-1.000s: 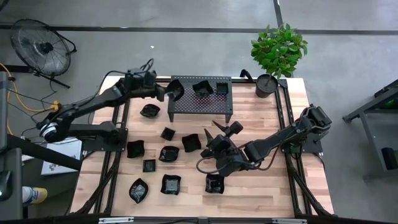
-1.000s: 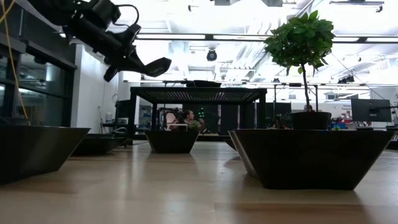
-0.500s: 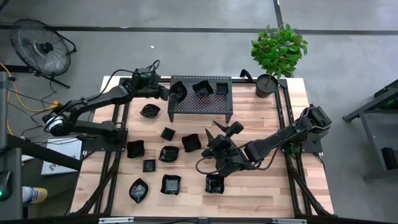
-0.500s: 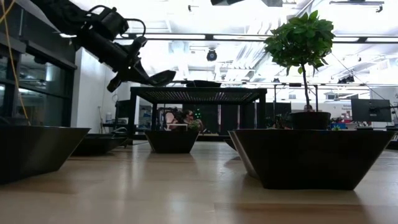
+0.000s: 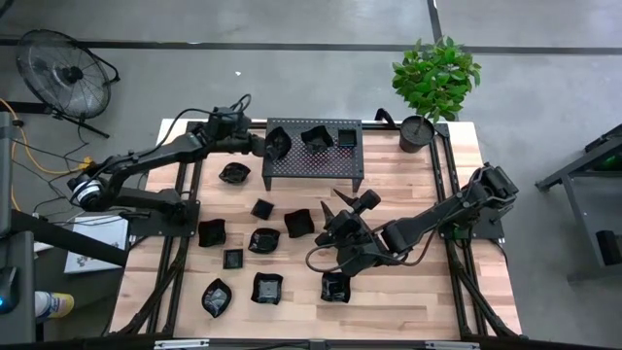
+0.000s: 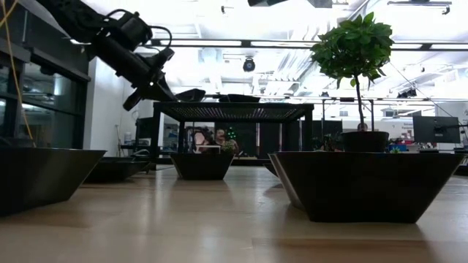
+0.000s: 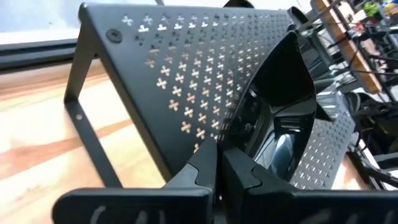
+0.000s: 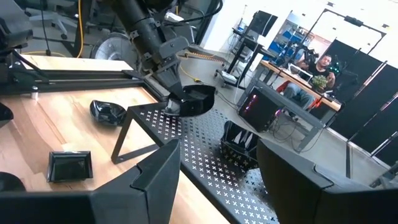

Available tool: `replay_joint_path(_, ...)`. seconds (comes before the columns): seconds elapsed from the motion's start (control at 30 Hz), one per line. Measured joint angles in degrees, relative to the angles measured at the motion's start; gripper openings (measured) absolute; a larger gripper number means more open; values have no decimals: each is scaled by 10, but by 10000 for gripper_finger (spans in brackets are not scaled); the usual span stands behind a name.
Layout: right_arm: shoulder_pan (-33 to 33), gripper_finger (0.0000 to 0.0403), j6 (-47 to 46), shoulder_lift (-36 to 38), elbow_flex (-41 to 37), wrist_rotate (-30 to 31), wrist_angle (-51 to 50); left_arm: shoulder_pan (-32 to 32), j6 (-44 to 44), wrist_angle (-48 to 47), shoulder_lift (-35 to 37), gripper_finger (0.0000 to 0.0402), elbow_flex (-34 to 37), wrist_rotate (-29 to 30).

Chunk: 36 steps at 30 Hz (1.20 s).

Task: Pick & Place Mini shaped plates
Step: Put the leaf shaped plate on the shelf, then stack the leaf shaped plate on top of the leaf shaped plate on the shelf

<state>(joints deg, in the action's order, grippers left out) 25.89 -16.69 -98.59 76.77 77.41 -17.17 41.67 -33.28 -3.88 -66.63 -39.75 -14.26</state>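
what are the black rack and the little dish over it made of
The black perforated rack looks like matte painted sheet metal: thin, folded, with punched cross holes. The small glossy black dish pinched in the left end effector shows mirror reflections, so probably glazed ceramic or glossy plastic.

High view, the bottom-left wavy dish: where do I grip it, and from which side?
The wavy dish lies open side up, apart from its neighbours, so probably pinch its raised rim from straight above, one finger inside, one outside.

Two dark jointed arms, black cables looping near their wrists.
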Motion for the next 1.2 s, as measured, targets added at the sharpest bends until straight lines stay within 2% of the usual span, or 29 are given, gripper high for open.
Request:
replay_joint_path(0.33,0,208,-13,0,0,0,-9,0,5,8,0,5,0,-18)
replay_joint_path(0.77,0,208,-13,0,0,0,-9,0,17,9,0,70,0,-24)
replay_joint_path(1.2,0,208,-14,0,0,-14,-9,0,35,78,0,74,0,-12)
